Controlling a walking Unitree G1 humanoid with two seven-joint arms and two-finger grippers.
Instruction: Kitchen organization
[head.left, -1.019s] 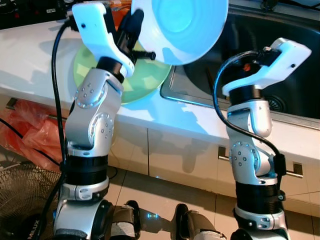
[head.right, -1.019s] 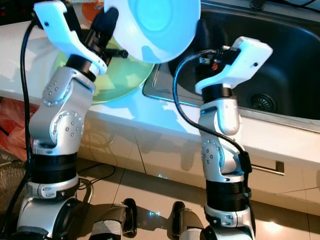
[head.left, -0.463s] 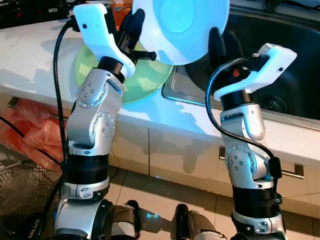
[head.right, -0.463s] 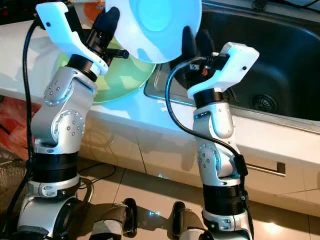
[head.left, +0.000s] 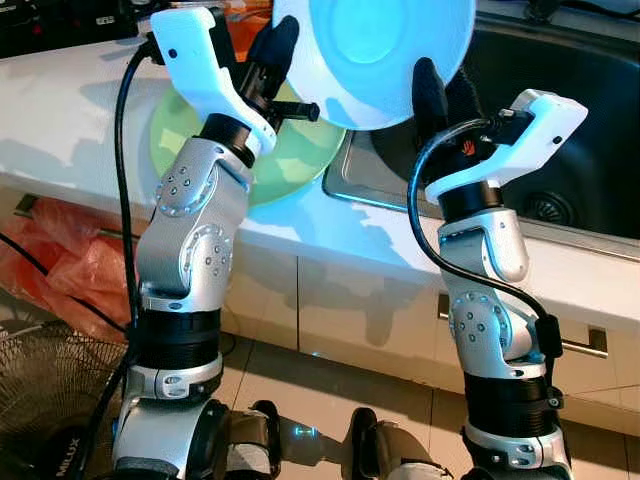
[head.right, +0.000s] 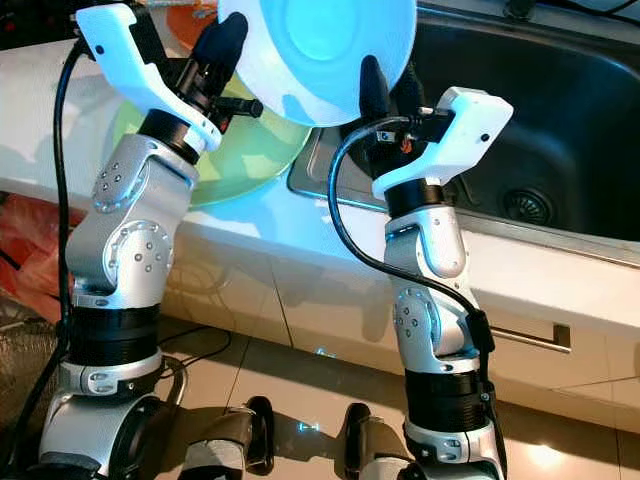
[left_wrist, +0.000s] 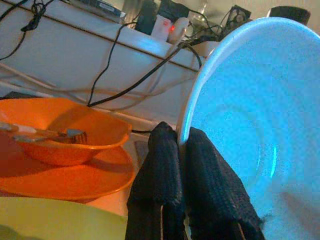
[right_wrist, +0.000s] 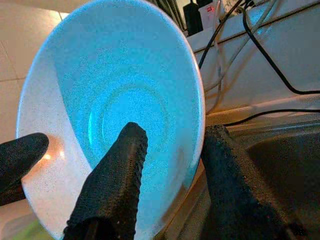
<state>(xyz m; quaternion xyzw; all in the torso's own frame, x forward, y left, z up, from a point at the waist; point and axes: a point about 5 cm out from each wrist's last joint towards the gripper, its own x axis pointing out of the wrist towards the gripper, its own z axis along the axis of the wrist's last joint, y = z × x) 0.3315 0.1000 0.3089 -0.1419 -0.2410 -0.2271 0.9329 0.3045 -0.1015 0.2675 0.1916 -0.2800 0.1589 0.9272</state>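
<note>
Head views are bright with a strong cyan cast: the bowl (head.left: 372, 55) glows blown-out blue-white, the white counter (head.left: 60, 110) is near clipped, and the sink (head.left: 570, 130) stays deep black with little detail. Arm shadows fall soft on the cabinet fronts (head.left: 330, 300), and a small bright glint sits on the floor tiles (head.right: 545, 455). Both wrist views are grainy and soft, the black fingers (right_wrist: 117, 185) close to the lens out of focus and the cables (left_wrist: 130, 60) behind hazy.
</note>
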